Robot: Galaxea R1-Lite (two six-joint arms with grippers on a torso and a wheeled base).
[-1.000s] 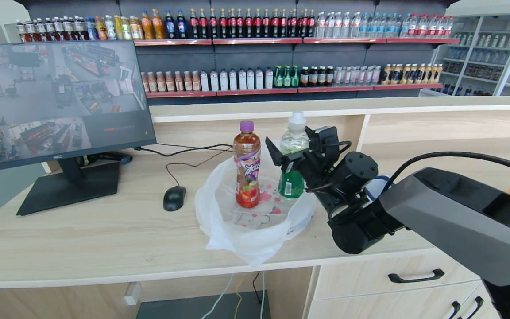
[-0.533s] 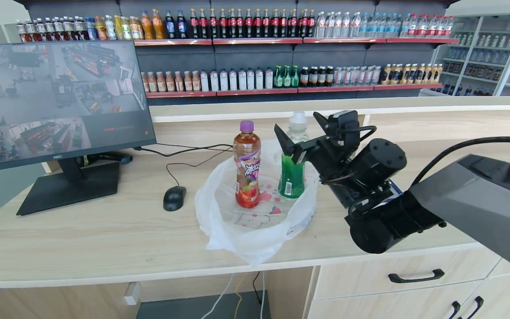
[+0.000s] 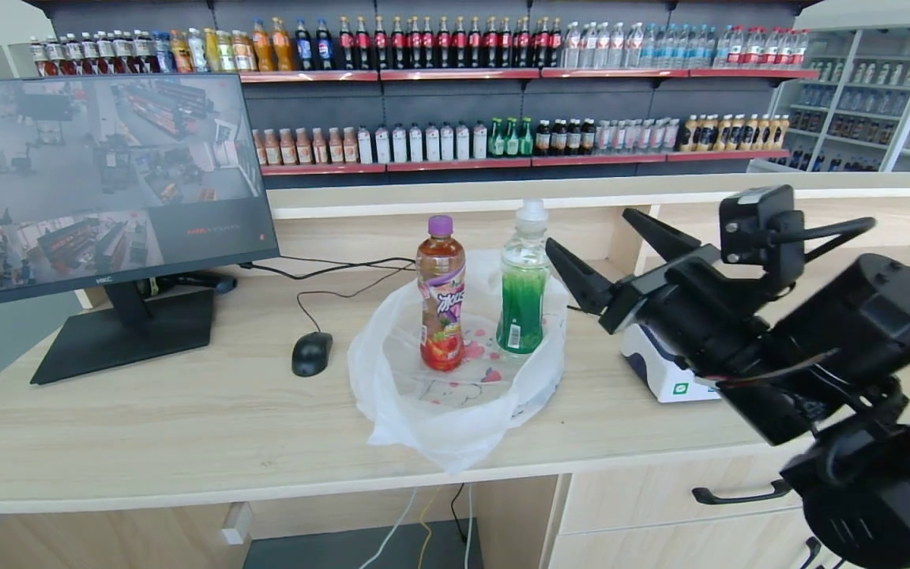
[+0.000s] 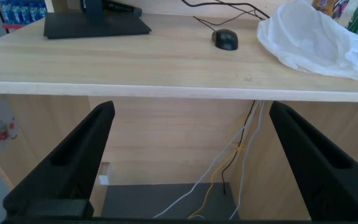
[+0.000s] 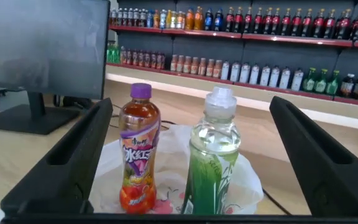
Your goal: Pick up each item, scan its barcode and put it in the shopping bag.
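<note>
Green bottle (image 3: 523, 296), orange bottle (image 3: 441, 296) upright inside shopping bag (image 3: 439, 411): judged bagged. Right gripper (image 3: 588, 229) spread, empty, just right of bag; no grip needed.

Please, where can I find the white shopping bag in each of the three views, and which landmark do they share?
Head view: the shopping bag at the counter's middle, right of the mouse.
Left wrist view: on the countertop, right of the mouse, bag at.
Right wrist view: spread around the feet of the purple-capped bottle and the green bottle.
Shared landmark: the monitor; the left wrist view has its stand.
</note>
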